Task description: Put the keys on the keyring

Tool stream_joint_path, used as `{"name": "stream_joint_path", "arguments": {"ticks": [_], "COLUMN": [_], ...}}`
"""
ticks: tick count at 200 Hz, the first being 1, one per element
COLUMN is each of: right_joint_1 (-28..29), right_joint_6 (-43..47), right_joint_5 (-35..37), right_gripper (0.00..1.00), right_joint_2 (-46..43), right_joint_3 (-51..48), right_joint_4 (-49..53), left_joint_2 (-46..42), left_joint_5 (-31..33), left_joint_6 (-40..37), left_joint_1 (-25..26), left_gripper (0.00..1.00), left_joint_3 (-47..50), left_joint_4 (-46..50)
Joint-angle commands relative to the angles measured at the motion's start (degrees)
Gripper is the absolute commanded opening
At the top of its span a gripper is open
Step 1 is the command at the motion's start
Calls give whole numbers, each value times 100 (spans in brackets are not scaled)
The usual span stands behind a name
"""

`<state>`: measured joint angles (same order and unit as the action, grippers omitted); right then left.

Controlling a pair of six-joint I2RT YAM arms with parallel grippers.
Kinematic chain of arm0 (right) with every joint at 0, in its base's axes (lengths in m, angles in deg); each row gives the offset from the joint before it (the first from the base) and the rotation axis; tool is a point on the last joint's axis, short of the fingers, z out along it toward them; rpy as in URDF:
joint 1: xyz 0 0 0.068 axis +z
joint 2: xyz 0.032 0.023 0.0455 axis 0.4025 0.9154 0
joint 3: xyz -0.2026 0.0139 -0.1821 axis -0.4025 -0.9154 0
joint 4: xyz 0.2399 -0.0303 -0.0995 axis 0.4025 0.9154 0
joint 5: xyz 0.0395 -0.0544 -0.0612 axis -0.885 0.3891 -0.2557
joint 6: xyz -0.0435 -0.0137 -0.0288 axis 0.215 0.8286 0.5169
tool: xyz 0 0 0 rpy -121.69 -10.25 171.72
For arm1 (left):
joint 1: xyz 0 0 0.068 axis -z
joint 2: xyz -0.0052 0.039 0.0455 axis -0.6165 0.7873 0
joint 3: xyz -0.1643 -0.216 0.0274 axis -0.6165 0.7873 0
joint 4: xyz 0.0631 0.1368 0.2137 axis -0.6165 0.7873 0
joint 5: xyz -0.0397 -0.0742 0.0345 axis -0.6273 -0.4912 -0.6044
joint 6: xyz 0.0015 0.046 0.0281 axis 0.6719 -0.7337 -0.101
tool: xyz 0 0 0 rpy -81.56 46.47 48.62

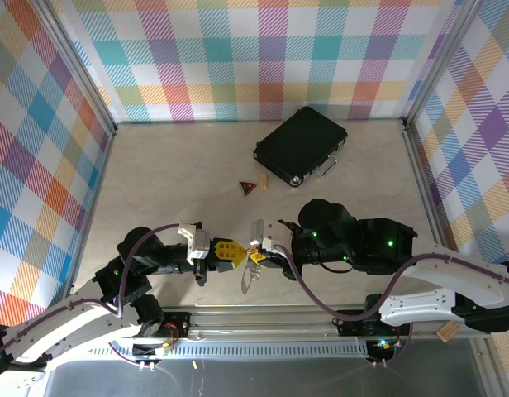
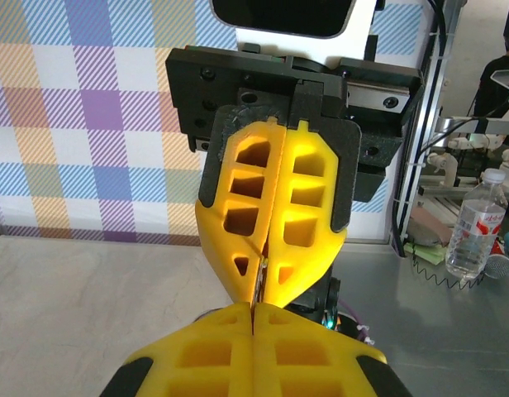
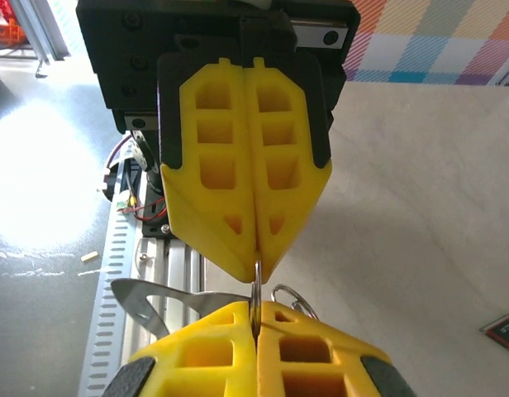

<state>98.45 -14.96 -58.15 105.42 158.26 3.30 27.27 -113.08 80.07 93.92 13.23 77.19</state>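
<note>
Keyring [image 1: 249, 280] hangs in the air between the two grippers, above the near edge of the table [image 1: 172, 178], close to the metal rail [image 1: 263, 318] where the arms are bolted. The table is pale and walled with bright checked panels; the left arm [image 1: 64, 324] and the right arm [image 1: 440, 285] both bend inward from the near corners, so their hands meet nose to nose at the middle. Well away on the far side lies a black case [image 1: 300, 146] with metal latches, set at an angle; just beside its near left corner sit a small red-and-black triangular tag [image 1: 248, 188] and a little wooden block [image 1: 261, 182].

The left gripper [image 1: 237, 255] has its yellow fingers pressed together, as has the right gripper [image 1: 255, 255]; the tips of one nearly touch the tips of the other. In the right wrist view a thin silver edge [image 3: 257, 285] of the keyring runs straight from the seam of the left gripper [image 3: 256, 263] into the seam of the right gripper [image 3: 256, 318], so each hand is clamped on it. A flat silvery part [image 3: 151, 299] curves out towards the rail, and a small wire loop [image 3: 292, 295] peeps out on the table side; whether the keys hang there I cannot tell.
</note>
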Motion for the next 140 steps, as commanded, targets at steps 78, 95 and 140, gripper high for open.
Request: {"name": "stream_joint_path", "arguments": {"ticks": [78, 95, 140], "right_joint_1": [35, 41, 43], "right_joint_6": [645, 702, 704], "right_joint_5": [493, 431, 367], "right_gripper": [0, 0, 0], "right_joint_2": [884, 963, 1016], "right_joint_3": [1035, 1134, 1137], "right_joint_4": [1472, 1591, 1551], "left_joint_2": [166, 242, 378], "left_joint_5": [679, 683, 656], "left_joint_6": [-1077, -1106, -1102], "left_joint_1": [48, 48, 44], "left_gripper": [23, 18, 12], "left_joint_3": [-503, -538, -558], "left_joint_4": [1481, 1501, 1424]}}
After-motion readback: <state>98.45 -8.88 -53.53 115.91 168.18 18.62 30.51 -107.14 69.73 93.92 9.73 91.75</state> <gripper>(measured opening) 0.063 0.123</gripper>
